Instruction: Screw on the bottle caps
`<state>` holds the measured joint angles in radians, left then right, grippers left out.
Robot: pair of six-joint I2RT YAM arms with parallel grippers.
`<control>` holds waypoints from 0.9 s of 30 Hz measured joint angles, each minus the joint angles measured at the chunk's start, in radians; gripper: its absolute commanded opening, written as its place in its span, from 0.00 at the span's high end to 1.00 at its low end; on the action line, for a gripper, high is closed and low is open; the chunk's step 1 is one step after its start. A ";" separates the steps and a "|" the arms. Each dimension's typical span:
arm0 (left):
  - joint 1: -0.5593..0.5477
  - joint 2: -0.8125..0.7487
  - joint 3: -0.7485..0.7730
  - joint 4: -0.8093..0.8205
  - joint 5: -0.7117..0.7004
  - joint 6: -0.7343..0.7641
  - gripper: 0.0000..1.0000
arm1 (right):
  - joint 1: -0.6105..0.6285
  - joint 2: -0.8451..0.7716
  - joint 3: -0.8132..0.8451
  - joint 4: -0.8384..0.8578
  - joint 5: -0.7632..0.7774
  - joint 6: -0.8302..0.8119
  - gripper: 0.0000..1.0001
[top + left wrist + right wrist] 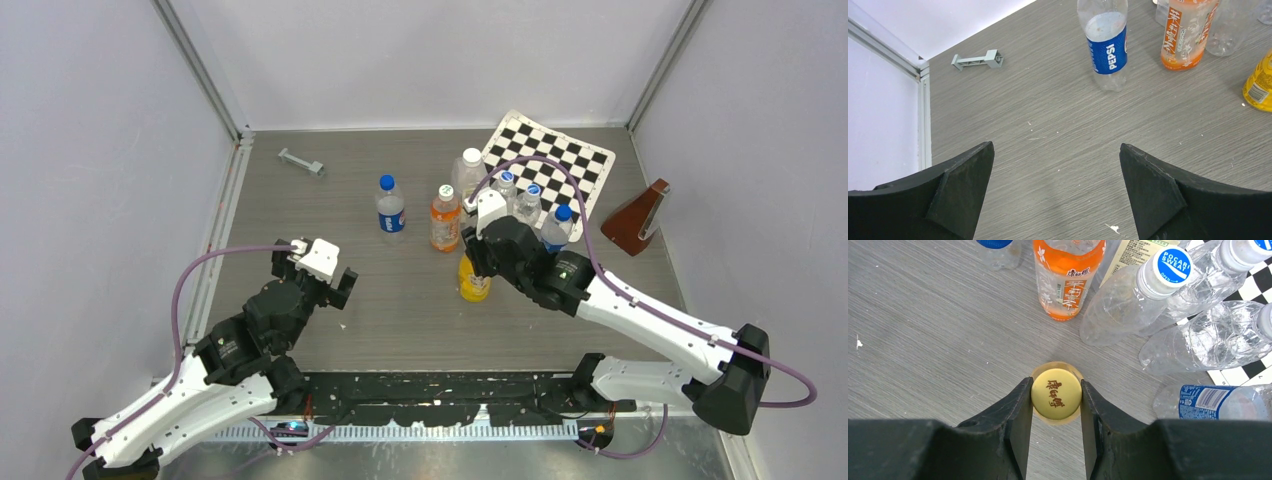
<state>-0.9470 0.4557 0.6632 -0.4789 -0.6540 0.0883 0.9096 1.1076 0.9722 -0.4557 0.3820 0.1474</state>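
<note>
The right fingers [1013, 415] are closed on the yellow cap [1056, 393], one pad pressed to each side of its rim, its brown printed lettering facing up. The cap sits on top of the juice bottle [474, 282], whose amber shoulder shows as a ring around it; how far it is threaded on cannot be told. The bottle stands upright on the grey surface [400, 320], just in front of a cluster of other bottles. Nearest is an orange-drink bottle [1067, 277], and to its right stand crumpled clear bottles [1198, 340] — one with a Pocari Sweat cap [1173, 265] — partly over a checkerboard sheet [560, 160].

The left fingers [963, 185] are spread wide with nothing between them, above bare surface at the left front. Well beyond them the Pepsi bottle [1107, 47] stands upright, the blue cap [387, 183] on its neck. Farther left, near the back corner, a small grey bracket [978, 60] lies flat.
</note>
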 measured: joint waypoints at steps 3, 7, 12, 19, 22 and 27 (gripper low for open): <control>0.000 0.000 0.000 0.000 0.000 0.000 0.00 | 0.003 -0.010 -0.008 0.003 0.002 0.011 0.53; 0.000 -0.005 0.000 0.000 0.000 0.000 0.00 | 0.006 -0.023 -0.017 0.002 0.002 0.023 0.44; 0.000 -0.027 0.000 0.003 0.001 0.000 0.00 | 0.006 -0.064 -0.024 0.001 0.006 0.043 0.19; 0.000 -0.088 0.000 0.008 0.029 -0.006 0.00 | 0.007 -0.233 -0.040 0.003 0.034 0.077 0.00; 0.000 -0.141 0.004 0.005 0.044 -0.024 0.00 | 0.008 -0.363 -0.072 0.017 0.056 0.080 0.00; 0.000 -0.265 0.024 -0.007 0.068 -0.050 0.00 | 0.008 -0.634 -0.192 0.074 0.088 0.057 0.00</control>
<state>-0.9470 0.1909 0.6872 -0.4862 -0.5865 0.0383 0.9173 0.4732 0.7807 -0.3813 0.4698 0.2043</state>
